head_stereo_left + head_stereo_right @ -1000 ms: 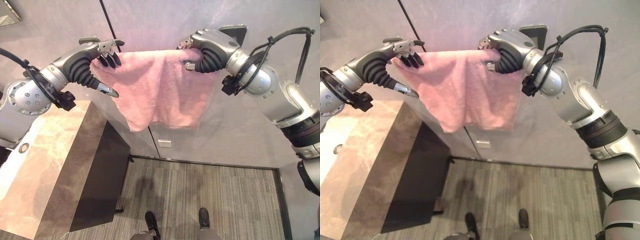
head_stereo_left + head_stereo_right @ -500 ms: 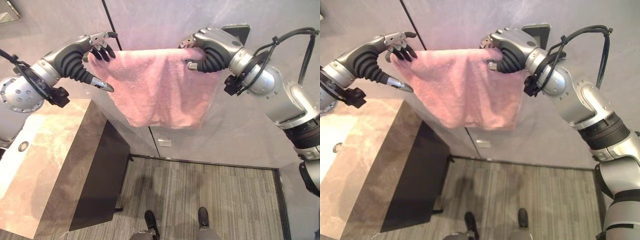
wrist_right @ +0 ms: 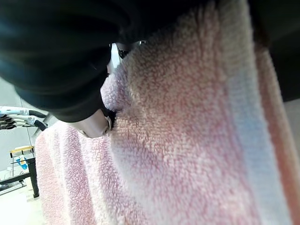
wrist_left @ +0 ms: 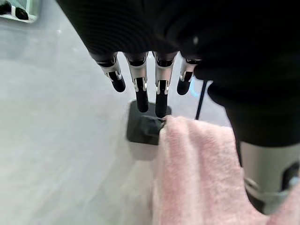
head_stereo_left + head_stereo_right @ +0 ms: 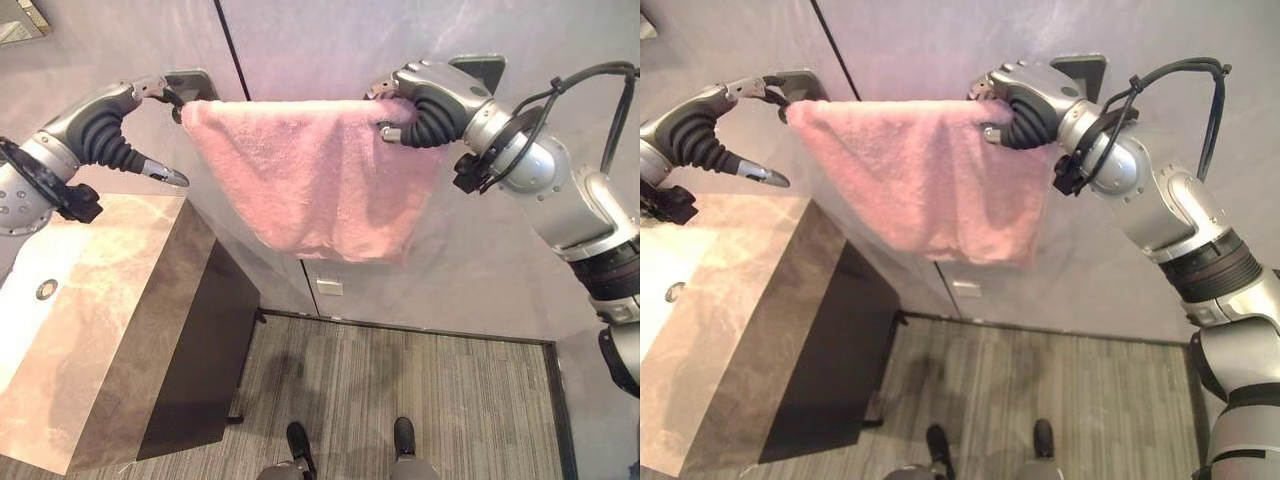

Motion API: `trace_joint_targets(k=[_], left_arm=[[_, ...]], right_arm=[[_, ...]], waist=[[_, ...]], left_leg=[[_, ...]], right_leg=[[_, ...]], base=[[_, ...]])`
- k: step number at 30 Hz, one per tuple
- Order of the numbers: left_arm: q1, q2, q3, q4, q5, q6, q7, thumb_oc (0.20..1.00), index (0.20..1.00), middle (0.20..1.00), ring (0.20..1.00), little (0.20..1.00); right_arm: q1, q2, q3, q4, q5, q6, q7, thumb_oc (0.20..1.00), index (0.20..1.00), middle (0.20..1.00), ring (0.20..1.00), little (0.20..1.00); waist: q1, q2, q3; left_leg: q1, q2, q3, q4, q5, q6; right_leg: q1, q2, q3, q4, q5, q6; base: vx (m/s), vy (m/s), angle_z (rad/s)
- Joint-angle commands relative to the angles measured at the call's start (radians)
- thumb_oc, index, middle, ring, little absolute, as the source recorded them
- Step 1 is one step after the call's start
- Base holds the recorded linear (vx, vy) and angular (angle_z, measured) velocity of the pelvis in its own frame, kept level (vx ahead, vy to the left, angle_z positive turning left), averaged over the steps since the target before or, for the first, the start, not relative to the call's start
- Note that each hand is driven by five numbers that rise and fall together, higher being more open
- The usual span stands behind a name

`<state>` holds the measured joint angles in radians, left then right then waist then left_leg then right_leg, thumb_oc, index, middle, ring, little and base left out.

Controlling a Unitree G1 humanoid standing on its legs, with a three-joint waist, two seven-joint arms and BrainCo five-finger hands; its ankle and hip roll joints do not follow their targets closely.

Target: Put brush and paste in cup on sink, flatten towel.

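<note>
Our left hand (image 5: 150,90) has slid off the towel (image 5: 310,170), fingers straight by the left bracket (image 4: 143,126); our right hand (image 5: 425,100) stays clamped on its right end. The towel now hangs spread on the rail.

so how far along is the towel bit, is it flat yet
Mostly done: the pink towel hangs spread along the wall rail, top edge straight between the two dark brackets. In hand: the right hand sits on the towel's end by the right bracket, fingers hidden in the cloth; the left hand has straight fingers at the left bracket, clear of the cloth. Left: the bottom hem hangs uneven. Brush, paste and cup cannot be checked here.
</note>
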<state>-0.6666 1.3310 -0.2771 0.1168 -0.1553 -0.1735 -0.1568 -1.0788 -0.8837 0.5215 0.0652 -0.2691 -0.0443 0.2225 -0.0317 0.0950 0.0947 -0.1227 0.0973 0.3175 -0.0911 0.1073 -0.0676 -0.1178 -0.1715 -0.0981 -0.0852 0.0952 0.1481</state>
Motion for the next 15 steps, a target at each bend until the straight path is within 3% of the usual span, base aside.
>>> trace_joint_targets(k=[1, 4, 5, 6, 8, 15], left_arm=[[-0.01, 0.029, 0.13, 0.036, -0.034, -0.027, 0.057, 1.0, 1.0, 1.0, 1.0, 1.0], [-0.019, 0.027, 0.128, 0.029, -0.035, -0.028, 0.06, 1.0, 1.0, 1.0, 1.0, 1.0], [-0.023, 0.028, 0.126, 0.029, -0.037, -0.028, 0.06, 1.0, 1.0, 1.0, 1.0, 1.0], [-0.023, 0.029, 0.125, 0.027, -0.038, -0.03, 0.06, 1.0, 1.0, 1.0, 1.0, 1.0], [-0.021, 0.036, 0.126, 0.02, -0.037, -0.032, 0.066, 1.0, 1.0, 1.0, 1.0, 1.0], [0.059, 0.038, 0.215, -0.02, -0.075, -0.062, 0.095, 1.0, 1.0, 1.0, 1.0, 1.0]], right_arm=[[0.068, -0.101, -0.036, 0.041, 0.046, 0.0, -0.012, 0.2, 0.2, 0.2, 0.2, 0.2], [0.062, -0.103, -0.029, 0.039, 0.046, -0.004, -0.014, 0.288, 0.288, 0.288, 0.288, 0.288], [0.059, -0.104, -0.029, 0.04, 0.047, -0.006, -0.015, 0.366, 0.366, 0.366, 0.366, 0.366], [0.059, -0.106, -0.029, 0.04, 0.046, -0.007, -0.017, 0.661, 0.661, 0.661, 0.661, 0.661], [0.057, -0.11, -0.028, 0.043, 0.035, -0.011, -0.028, 1.0, 1.0, 1.0, 1.0, 1.0], [0.079, -0.149, -0.047, -0.001, 0.01, -0.044, -0.067, 1.0, 1.0, 1.0, 1.0, 1.0]], waist=[[-0.013, -0.009, -0.045], [-0.015, -0.009, -0.046], [-0.015, -0.009, -0.046], [-0.015, -0.009, -0.047], [-0.013, -0.01, -0.05], [-0.007, -0.017, -0.061]], left_leg=[[0.063, 0.057, -0.021, 0.004, -0.022, -0.072], [0.063, 0.057, -0.022, 0.004, -0.022, -0.072], [0.063, 0.057, -0.023, 0.004, -0.022, -0.072], [0.063, 0.058, -0.023, 0.004, -0.022, -0.073], [0.063, 0.058, -0.024, 0.004, -0.022, -0.073], [0.077, 0.06, -0.028, 0.004, -0.027, -0.071]], right_leg=[[0.021, -0.055, 0.033, 0.002, -0.022, 0.042], [0.022, -0.053, 0.033, 0.002, -0.023, 0.042], [0.022, -0.053, 0.032, 0.002, -0.022, 0.041], [0.022, -0.053, 0.032, 0.002, -0.022, 0.041], [0.023, -0.052, 0.032, 0.002, -0.022, 0.042], [0.036, -0.051, 0.03, 0.003, -0.025, 0.042]], base=[[0.0, 0.0, 0.0], [0.0, 0.0, 0.0], [0.0, 0.0, 0.0], [0.0, 0.0, 0.0], [0.0, 0.0, 0.0], [0.0, 0.0, 0.0]])
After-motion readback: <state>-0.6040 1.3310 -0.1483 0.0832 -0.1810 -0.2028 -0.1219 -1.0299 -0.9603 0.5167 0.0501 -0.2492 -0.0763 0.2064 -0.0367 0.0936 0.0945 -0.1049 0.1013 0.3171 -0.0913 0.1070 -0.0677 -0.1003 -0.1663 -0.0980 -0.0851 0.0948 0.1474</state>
